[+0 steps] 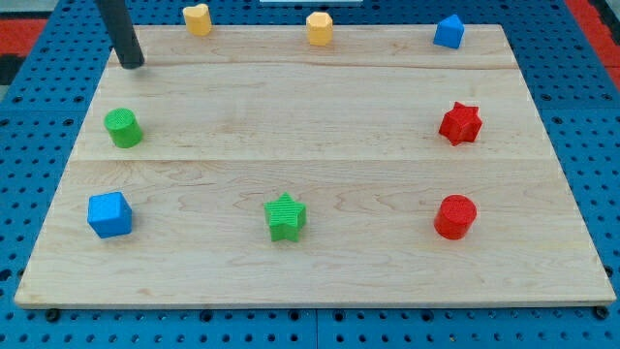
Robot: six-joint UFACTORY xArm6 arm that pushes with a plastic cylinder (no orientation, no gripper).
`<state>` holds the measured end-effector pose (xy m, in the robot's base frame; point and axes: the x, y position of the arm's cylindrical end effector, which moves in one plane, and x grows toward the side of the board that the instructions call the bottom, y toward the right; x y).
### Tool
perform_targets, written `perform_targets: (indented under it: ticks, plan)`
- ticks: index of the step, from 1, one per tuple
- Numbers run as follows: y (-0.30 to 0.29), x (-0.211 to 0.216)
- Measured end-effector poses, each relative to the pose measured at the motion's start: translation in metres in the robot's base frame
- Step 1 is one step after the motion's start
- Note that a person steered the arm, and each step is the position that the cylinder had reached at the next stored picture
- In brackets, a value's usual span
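My tip (133,64) upper left of worktop (320,174), touching nothing. No jaws on this rod. Nearest: green cylinder (123,128) below tip, apart. Yellow heart block (197,18) to upper right. Blue cube (109,214) lower left, well apart.

Pale wooden board (320,271); blue pegboard (39,330); dark rod (121,34).

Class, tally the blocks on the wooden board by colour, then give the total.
Yellow: 2, heart and hexagon
Blue: 2, triangular block and cube
Green: 2, cylinder and star
Red: 2, star and cylinder
Total: 8
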<state>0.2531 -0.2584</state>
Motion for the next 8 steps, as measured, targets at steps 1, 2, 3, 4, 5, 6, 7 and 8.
perform_targets:
  ticks: [1,2,3,4,5,6,7,8]
  plan:
    - [-0.009,-0.059]
    - [-0.006,-0.062]
    - [0.026,-0.049]
    - [0.084,-0.04]
    - [0.147,-0.048]
    - [0.16,-0.062]
    - [0.16,-0.062]
    - [0.174,-0.06]
